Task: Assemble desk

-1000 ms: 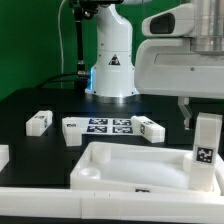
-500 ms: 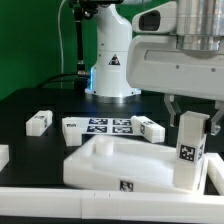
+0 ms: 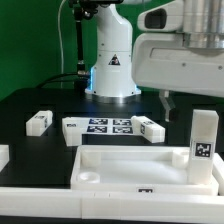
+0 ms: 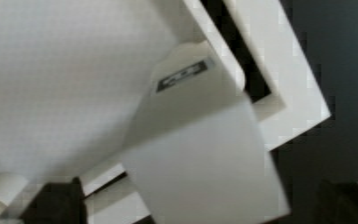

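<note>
Leg [image 3: 204, 140] stands upright in a corner socket of the tabletop [image 3: 130, 165]; my pincer [image 3: 190, 103] hangs spread above it, gripping nothing. I judge this leg placed; next, I should fetch a loose leg [image 3: 150, 127] from beyond the tabletop.

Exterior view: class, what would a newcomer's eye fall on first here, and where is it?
The upright leg with its black-and-white tag stands at the tabletop's end on the exterior view's right. The open gripper hangs just above it, not touching. Behind, on the black table, a loose leg lies to the left of the marker board and a second leg lies at its right.
</note>
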Controlling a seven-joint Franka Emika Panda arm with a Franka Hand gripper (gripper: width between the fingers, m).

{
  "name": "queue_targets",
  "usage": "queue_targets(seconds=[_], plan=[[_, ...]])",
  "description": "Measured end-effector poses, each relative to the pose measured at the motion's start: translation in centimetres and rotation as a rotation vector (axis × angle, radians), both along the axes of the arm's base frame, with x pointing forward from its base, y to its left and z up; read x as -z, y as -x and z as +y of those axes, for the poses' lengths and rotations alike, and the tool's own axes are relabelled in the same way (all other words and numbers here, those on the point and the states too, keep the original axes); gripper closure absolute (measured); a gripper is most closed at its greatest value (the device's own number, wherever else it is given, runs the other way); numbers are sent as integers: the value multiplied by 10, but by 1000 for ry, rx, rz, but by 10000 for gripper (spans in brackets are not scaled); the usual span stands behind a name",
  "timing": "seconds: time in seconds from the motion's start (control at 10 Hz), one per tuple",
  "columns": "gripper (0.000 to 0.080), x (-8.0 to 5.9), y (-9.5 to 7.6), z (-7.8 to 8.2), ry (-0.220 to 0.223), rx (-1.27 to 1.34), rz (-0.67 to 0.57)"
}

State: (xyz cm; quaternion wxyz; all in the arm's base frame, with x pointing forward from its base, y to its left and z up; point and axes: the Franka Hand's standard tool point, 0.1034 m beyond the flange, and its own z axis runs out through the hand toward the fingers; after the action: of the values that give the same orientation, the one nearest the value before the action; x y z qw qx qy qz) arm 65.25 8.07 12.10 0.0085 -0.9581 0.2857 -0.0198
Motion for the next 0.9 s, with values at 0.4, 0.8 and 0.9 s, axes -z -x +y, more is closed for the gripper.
queue_targets(seconds=[0.4, 0.8, 0.9], plan=[[151, -15, 33, 3, -3, -227, 2], [151, -14, 33, 3, -4, -226, 3], [151, -14, 33, 3, -4, -226, 3]])
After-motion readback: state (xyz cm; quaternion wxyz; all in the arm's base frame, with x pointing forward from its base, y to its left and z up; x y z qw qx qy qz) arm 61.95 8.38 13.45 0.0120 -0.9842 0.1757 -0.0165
